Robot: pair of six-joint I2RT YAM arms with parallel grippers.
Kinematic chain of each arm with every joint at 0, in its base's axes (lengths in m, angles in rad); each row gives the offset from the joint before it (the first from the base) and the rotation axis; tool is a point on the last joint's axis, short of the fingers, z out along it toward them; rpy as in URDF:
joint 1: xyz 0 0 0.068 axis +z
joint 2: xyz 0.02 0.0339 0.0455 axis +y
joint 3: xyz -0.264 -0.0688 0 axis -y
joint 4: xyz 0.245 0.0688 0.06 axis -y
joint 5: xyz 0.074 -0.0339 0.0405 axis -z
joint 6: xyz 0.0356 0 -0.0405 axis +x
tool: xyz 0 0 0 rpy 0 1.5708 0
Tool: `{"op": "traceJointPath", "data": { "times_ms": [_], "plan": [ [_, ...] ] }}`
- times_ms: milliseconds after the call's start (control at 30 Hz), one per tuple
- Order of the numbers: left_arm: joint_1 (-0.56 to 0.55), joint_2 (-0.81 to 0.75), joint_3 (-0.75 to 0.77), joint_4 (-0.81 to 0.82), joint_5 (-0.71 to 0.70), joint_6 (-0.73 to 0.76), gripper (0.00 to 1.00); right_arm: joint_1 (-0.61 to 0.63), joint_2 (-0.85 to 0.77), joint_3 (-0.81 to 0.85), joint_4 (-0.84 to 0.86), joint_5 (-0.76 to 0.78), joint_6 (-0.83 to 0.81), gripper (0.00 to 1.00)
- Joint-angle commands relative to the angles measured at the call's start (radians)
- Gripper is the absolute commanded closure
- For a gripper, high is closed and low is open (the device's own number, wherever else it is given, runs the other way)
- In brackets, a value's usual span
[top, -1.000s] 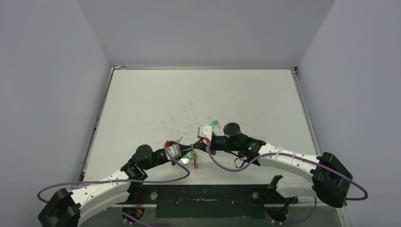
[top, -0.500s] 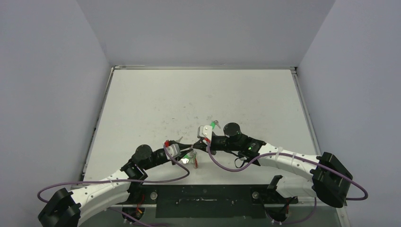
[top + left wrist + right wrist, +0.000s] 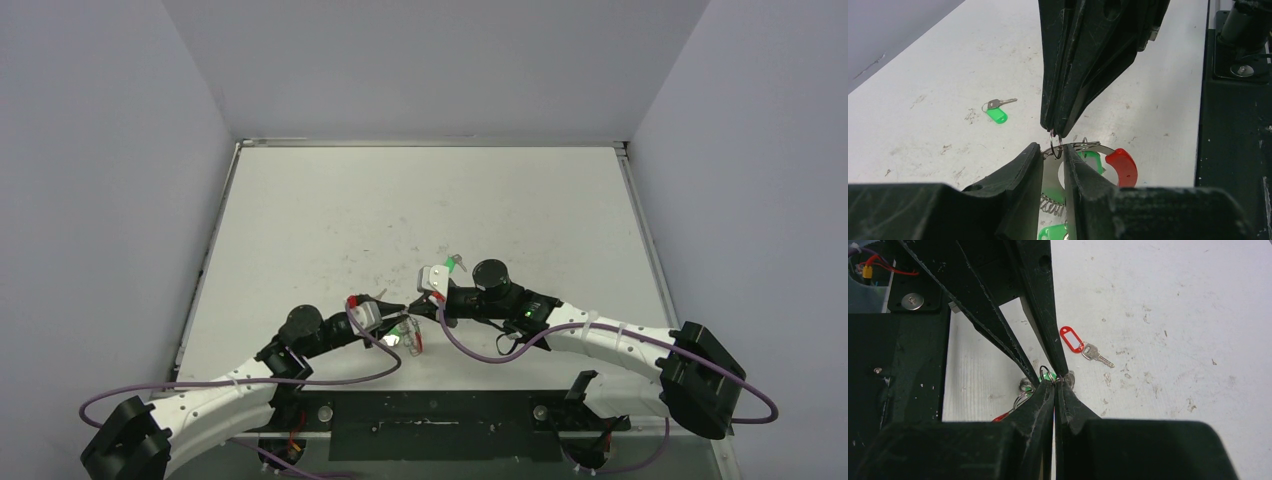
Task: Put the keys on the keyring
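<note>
The right gripper (image 3: pixel 1054 131) is pressed together on a small silvery loop (image 3: pixel 1056 144) of the keyring (image 3: pixel 1122 167), which sits just beneath both sets of fingertips. The left gripper (image 3: pixel 1053 156) meets it tip to tip, its fingers slightly spread either side of that loop; a green-tagged key (image 3: pixel 996 111) lies well apart

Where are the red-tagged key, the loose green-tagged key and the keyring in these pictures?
red-tagged key (image 3: pixel 1071 340), right wrist view, on its red tag.
green-tagged key (image 3: pixel 997 115), left wrist view, on its green tag.
keyring (image 3: pixel 1124 165), left wrist view, on its red arc.
</note>
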Motion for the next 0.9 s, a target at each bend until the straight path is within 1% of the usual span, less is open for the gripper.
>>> {"op": "traceJointPath", "data": {
  "times_ms": [0,167,267,300,533,567,633,700,833,867],
  "plan": [
    [-0.004,0.002,0.051,0.061,-0.007,-0.021,0.81,-0.005,-0.025,0.003,0.054,-0.012,-0.01,1.0],
    [-0.004,0.014,0.058,0.06,-0.004,-0.029,0.84,-0.004,-0.023,0.004,0.052,-0.012,-0.011,1.0],
    [-0.005,0.021,0.061,0.051,-0.005,-0.027,0.93,-0.003,-0.024,0.003,0.049,-0.012,-0.011,1.0],
    [-0.005,0.023,0.063,0.045,-0.005,-0.024,1.0,-0.003,-0.024,0.004,0.047,-0.012,-0.013,1.0],
    [-0.005,0.018,0.066,0.021,-0.031,-0.027,1.0,-0.004,-0.024,0.008,0.03,-0.009,-0.009,1.0],
    [-0.005,0.014,0.066,0.015,-0.034,-0.025,1.0,-0.005,-0.026,0.007,0.031,-0.01,-0.007,0.94],
    [-0.005,0.007,0.066,0.0,-0.039,-0.022,1.0,-0.005,-0.034,0.003,0.044,-0.008,0.003,0.75],
    [-0.005,0.0,0.066,-0.013,-0.041,-0.018,1.0,-0.007,-0.055,-0.018,0.081,0.005,0.022,0.6],
    [-0.005,-0.009,0.068,-0.035,-0.039,-0.013,1.0,-0.028,-0.101,-0.054,0.176,0.024,0.085,0.32],
    [-0.006,-0.009,0.068,-0.037,-0.039,-0.01,1.0,-0.037,-0.109,-0.056,0.19,0.027,0.102,0.27]
  ]
}}
